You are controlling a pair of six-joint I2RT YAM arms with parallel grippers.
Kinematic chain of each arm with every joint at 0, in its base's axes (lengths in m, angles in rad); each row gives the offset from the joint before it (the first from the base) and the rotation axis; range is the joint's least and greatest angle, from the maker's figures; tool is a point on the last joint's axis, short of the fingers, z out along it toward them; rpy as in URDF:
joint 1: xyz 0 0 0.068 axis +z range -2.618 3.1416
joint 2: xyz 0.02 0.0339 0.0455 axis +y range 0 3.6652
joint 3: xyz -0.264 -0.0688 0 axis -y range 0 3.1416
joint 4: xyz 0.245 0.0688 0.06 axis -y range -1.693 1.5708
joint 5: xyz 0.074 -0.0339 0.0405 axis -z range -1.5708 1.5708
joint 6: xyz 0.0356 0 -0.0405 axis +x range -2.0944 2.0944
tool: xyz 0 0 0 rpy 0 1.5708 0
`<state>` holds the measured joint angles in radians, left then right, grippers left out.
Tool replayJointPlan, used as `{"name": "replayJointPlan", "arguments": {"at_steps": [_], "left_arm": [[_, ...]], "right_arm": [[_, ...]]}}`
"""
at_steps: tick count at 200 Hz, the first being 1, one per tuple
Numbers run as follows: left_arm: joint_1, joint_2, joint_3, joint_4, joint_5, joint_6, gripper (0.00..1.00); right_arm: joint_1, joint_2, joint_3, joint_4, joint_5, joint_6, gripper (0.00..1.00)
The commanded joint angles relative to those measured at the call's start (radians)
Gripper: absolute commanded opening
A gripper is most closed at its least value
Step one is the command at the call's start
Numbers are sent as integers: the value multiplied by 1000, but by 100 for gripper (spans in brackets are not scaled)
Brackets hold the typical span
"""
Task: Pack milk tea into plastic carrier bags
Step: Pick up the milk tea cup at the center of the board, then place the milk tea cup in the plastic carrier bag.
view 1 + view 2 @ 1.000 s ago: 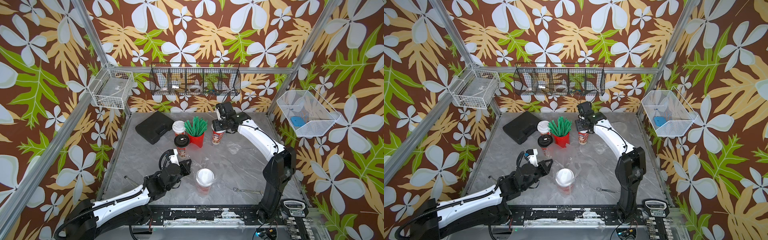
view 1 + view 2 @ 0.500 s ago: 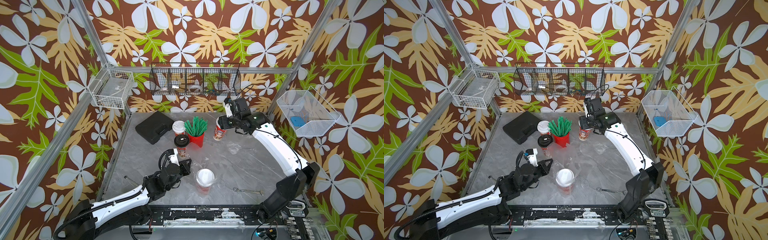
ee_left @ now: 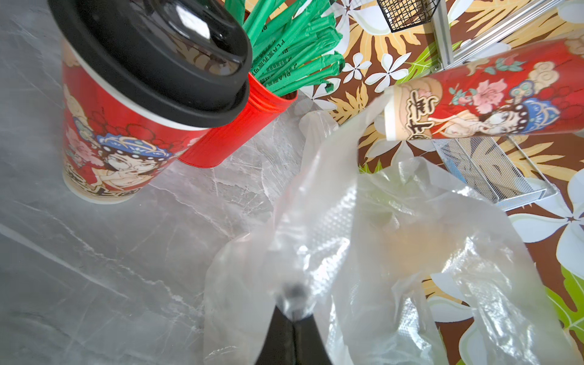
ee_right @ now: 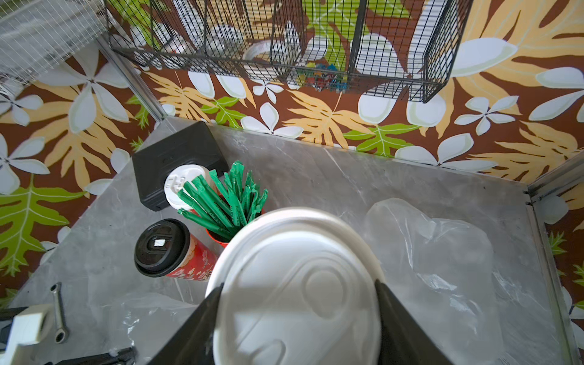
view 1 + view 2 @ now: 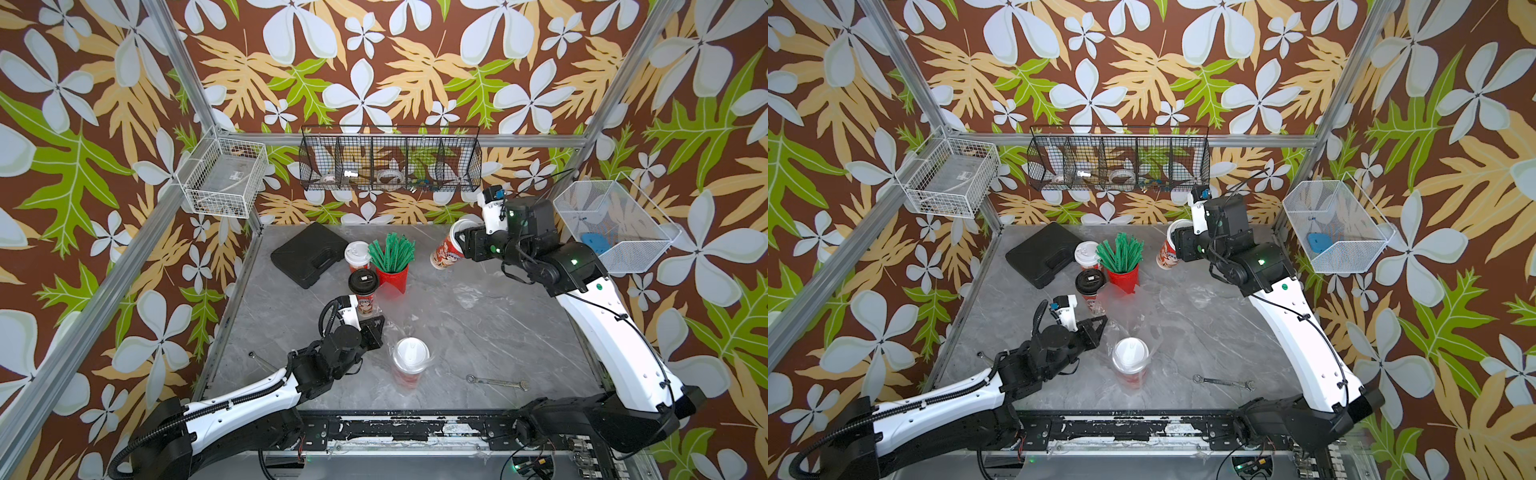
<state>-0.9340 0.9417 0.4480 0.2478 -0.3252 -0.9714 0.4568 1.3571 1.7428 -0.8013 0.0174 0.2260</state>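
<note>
My right gripper [image 5: 459, 242] [image 4: 298, 294] is part open around a white-lidded milk tea cup [image 5: 445, 251] [image 5: 1168, 251] [image 4: 297, 284] and holds it tilted in the air over the back right of the table. This cup [image 3: 493, 98] also shows in the left wrist view. My left gripper [image 5: 380, 326] [image 3: 292, 303] is shut on the edge of a clear plastic carrier bag [image 3: 363, 237] [image 5: 1129, 307]. Another white-lidded cup [image 5: 410, 357] [image 5: 1130, 357] stands inside that bag at the front centre. A black-lidded cup [image 5: 363, 286] [image 3: 126, 110] [image 4: 164, 249] stands just behind my left gripper. A third white-lidded cup [image 5: 357, 253] [image 4: 183, 186] stands behind it. A second bag [image 4: 442, 252] lies flat at the right.
A red pot of green straws [image 5: 392, 270] stands beside the two back cups. A black case [image 5: 309, 253] lies at the back left, and a wrench [image 5: 496, 381] near the front edge. Wire baskets hang on the back wall [image 5: 390, 160], left wall [image 5: 224, 178] and right wall [image 5: 611, 224].
My right arm has lifted its cup off the table beside the straw pot, carried it up and to the right, and tilted it. The left arm has stayed still.
</note>
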Motion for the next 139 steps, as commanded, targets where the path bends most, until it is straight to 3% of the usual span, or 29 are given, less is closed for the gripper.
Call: {"name": "replayJointPlan", "arguments": {"at_steps": [1, 139], "left_arm": [[1, 5, 11, 32, 16, 14, 0], [-1, 15, 4, 63, 28, 23, 0]], "right_arm": [[2, -28, 6, 31, -34, 15, 65], [57, -74, 8, 75, -420, 27, 63]]}}
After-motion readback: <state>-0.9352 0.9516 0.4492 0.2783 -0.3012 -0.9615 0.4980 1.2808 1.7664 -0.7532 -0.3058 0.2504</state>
